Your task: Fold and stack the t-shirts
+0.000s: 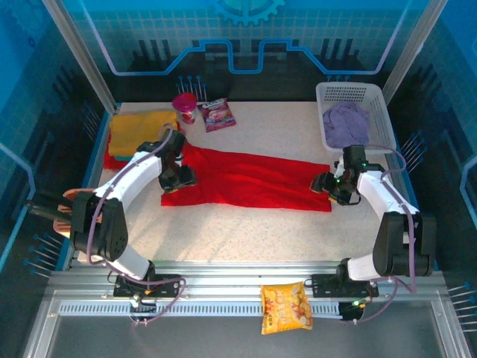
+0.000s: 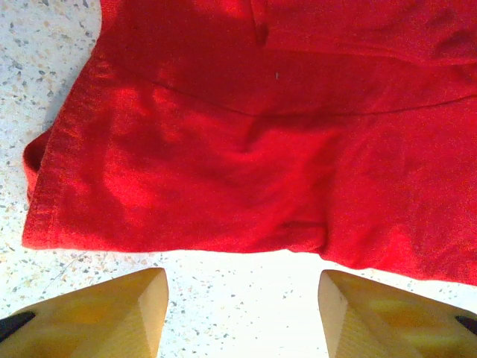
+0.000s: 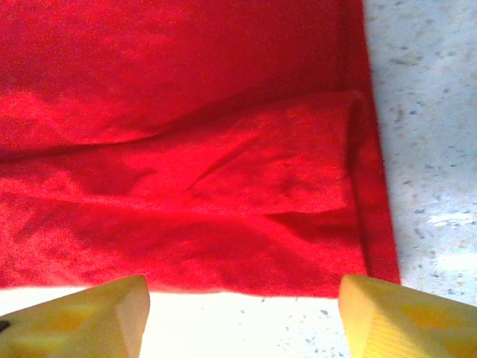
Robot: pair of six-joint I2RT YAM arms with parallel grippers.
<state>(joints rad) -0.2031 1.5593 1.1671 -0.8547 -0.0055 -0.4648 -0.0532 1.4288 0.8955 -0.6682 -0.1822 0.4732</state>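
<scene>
The red t-shirt (image 1: 246, 179) lies flat across the middle of the desk (image 1: 261, 231), folded into a long band running left to right. Its near edge is slightly wavy, and soft creases show at both hemmed ends. The mustard yellow t-shirt (image 1: 141, 127) sits folded at the far left corner, with a red edge showing beneath it. The pale lilac t-shirt (image 1: 346, 123) lies crumpled in the white basket (image 1: 354, 91) at the far right.

Surface: speckled white table (image 1: 246, 231).
Centre, 9 to 3 o'clock: red t-shirt (image 1: 246, 179) spread flat.
10 o'clock: folded yellow t-shirt (image 1: 138, 127), red cloth showing under its near edge.
11 o'clock: pink cup (image 1: 185, 107), pink packet (image 1: 218, 114) just beside.
2 o'clock: white basket (image 1: 350, 91).
</scene>
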